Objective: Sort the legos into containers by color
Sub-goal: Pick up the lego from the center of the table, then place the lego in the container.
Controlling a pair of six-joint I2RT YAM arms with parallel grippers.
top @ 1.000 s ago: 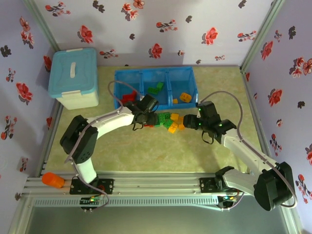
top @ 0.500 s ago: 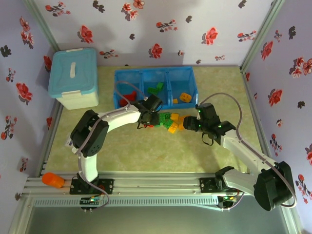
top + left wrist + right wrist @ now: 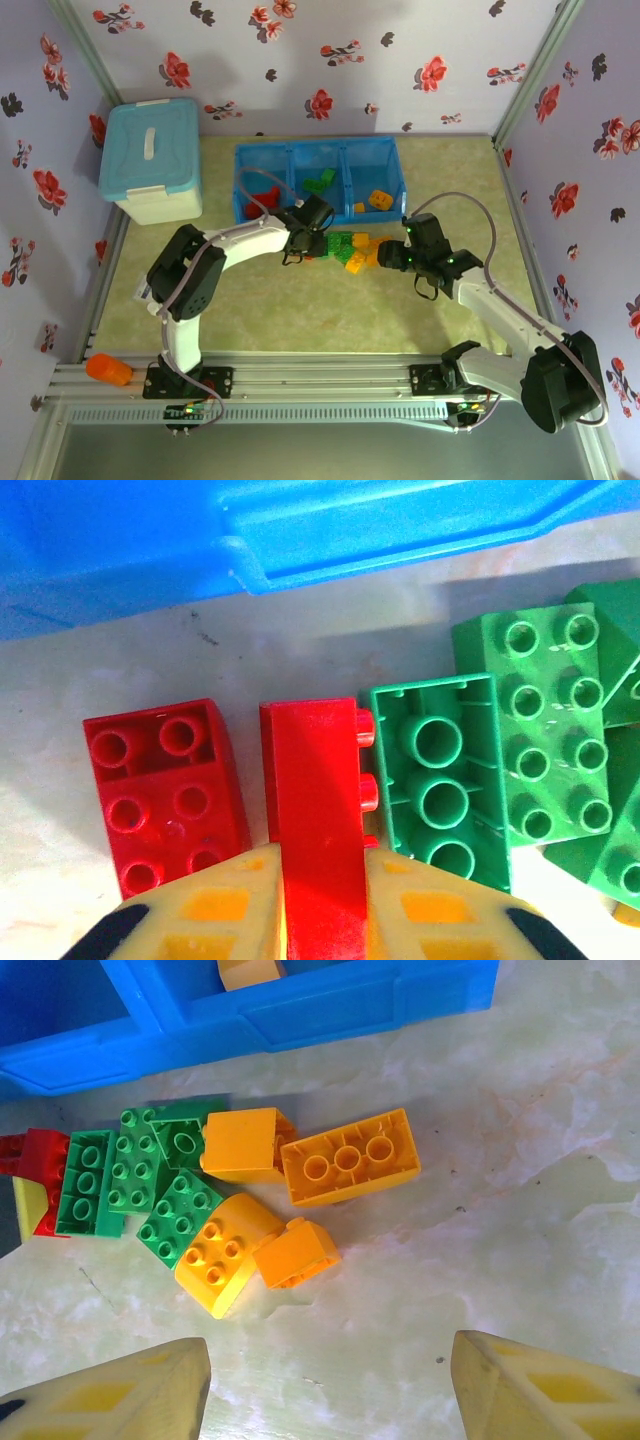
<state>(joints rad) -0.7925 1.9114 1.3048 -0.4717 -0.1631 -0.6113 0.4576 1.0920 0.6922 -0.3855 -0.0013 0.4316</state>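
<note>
In the left wrist view my left gripper (image 3: pixel 322 880) is shut on a red lego (image 3: pixel 315 790) that lies on its side on the table. Another red brick (image 3: pixel 165 790) sits to its left and an upturned green brick (image 3: pixel 440 775) to its right. The blue containers (image 3: pixel 300 530) lie just beyond. From above, the left gripper (image 3: pixel 305 245) is at the pile's left end, in front of the tray (image 3: pixel 316 146). My right gripper (image 3: pixel 385 255) stands open at the pile's right end, over bare table. Ahead of it lie a long orange brick (image 3: pixel 348 1165) and a yellow brick (image 3: pixel 222 1250).
The tray's compartments hold red bricks (image 3: pixel 262 195) on the left, green (image 3: pixel 320 182) in the middle and orange (image 3: pixel 378 200) on the right. A pale blue lidded box (image 3: pixel 152 160) stands at the back left. Floral walls enclose the table.
My left gripper has shifted a little to the right and closed on the red lego. The right gripper has barely moved.
</note>
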